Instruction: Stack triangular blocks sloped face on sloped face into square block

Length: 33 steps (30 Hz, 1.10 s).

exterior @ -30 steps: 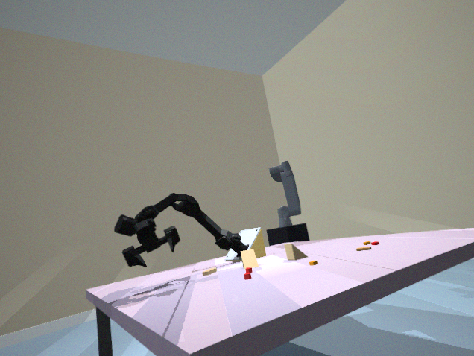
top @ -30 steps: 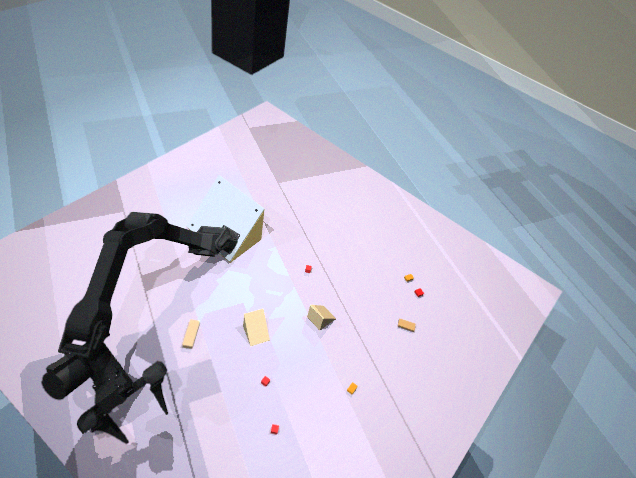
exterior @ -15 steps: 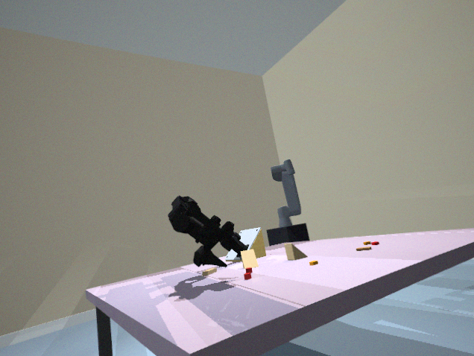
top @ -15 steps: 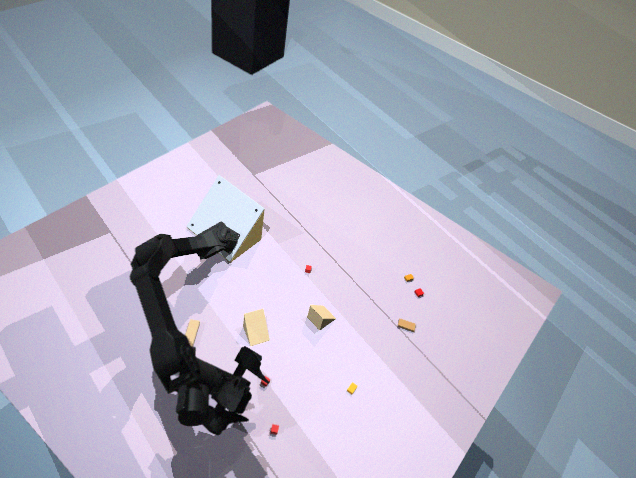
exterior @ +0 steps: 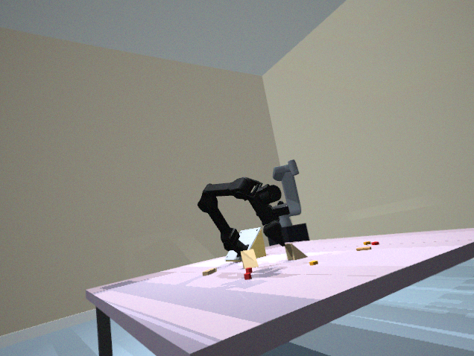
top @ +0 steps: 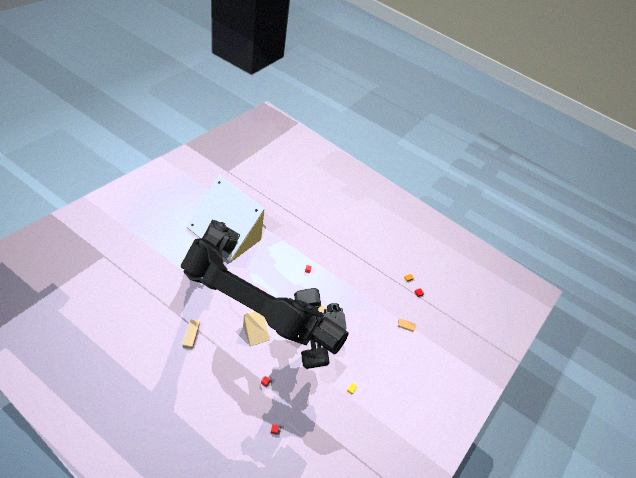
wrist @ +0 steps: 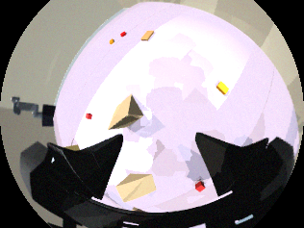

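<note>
One tan triangular block point(top: 256, 328) point(exterior: 250, 258) point(wrist: 137, 188) rests on the table, below the left finger in the wrist view. The other triangular block point(exterior: 294, 252) point(wrist: 127, 114) stands apart from it, turned differently, with a sloped side showing; in the top view the arm hides nearly all of it. My gripper point(top: 312, 327) point(wrist: 160, 137) is open and empty, above the table and pointing down. In the wrist view the second block lies beyond the left fingertip. Whether the near finger is clear of that block in the exterior view is hard to tell.
A white-topped wedge point(top: 226, 210) point(exterior: 250, 237) stands by the arm's base. A tan plank point(top: 191, 334) point(exterior: 209, 271), an orange plank point(top: 406, 324) point(wrist: 147, 36), a yellow block point(top: 352, 388) point(wrist: 222, 88), an orange block point(top: 408, 277) and several red cubes lie around, one red cube point(top: 265, 380) point(wrist: 200, 186) near the right finger in the wrist view.
</note>
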Each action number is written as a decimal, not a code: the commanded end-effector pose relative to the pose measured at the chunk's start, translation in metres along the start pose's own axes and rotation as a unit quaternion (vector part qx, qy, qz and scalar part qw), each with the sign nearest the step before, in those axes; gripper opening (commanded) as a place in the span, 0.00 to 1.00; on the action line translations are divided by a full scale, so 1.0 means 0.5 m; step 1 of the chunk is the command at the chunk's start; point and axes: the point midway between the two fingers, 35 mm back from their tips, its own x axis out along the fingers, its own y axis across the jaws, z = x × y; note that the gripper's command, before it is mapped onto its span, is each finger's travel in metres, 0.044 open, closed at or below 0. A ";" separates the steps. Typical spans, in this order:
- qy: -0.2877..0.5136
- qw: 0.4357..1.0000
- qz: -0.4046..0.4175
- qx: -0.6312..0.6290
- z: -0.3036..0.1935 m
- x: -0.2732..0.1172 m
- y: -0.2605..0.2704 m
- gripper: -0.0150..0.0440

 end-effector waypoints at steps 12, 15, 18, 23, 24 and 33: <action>0.200 0.934 -0.077 -0.285 0.107 0.028 0.195 1.00; 0.200 0.934 -0.077 -0.285 0.107 0.028 0.195 1.00; 0.200 0.934 -0.077 -0.285 0.106 0.030 0.194 1.00; 0.200 0.934 -0.077 -0.285 0.102 0.044 0.189 1.00; 0.200 0.934 -0.077 -0.285 0.101 0.047 0.188 1.00; 0.199 0.934 -0.077 -0.285 0.092 0.074 0.179 1.00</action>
